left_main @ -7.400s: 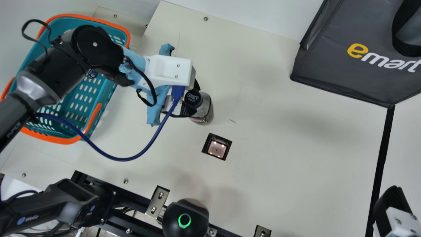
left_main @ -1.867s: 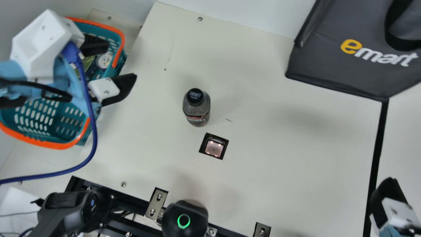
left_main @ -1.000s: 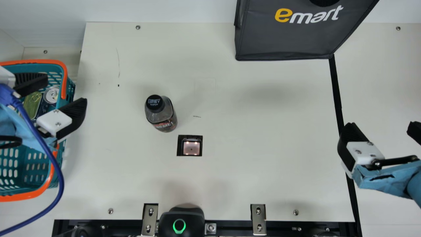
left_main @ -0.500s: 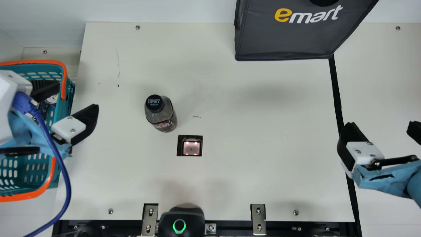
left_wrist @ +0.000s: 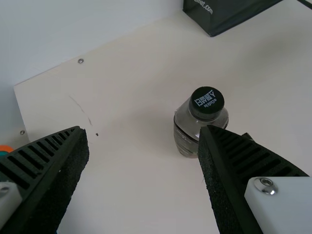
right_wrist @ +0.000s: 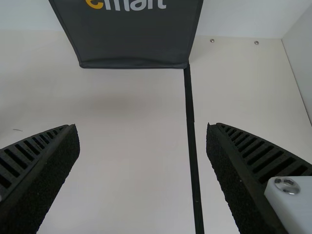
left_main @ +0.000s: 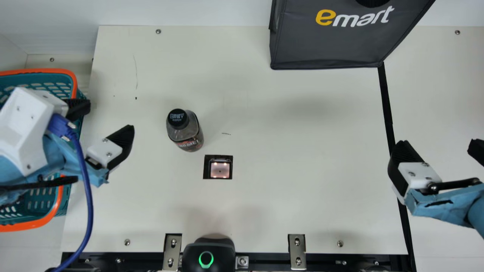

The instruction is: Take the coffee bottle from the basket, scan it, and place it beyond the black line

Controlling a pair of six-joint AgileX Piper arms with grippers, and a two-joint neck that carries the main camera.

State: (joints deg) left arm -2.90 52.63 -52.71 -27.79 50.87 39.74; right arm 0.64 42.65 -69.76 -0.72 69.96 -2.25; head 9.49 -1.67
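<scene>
the coffee bottle [left_main: 191, 130] stood upright on the counter [left_main: 287, 211], near the lit scanner window [left_main: 220, 169], so the basket [left_main: 41, 71] pick looked done; couldn't tell re: scan, but placing beyond the black line [left_main: 386, 105] was def. left. the l. gripper [left_main: 111, 116] hung btwn basket & bottle, fingers wide apart w/ nothing held, prob. for a grasp next. farther out, the r. gripper [left_main: 438, 142] was by the line, fingers also wide & holding nothing, w/ the dark bag [left_main: 329, 45] near the line's far end.
</scene>
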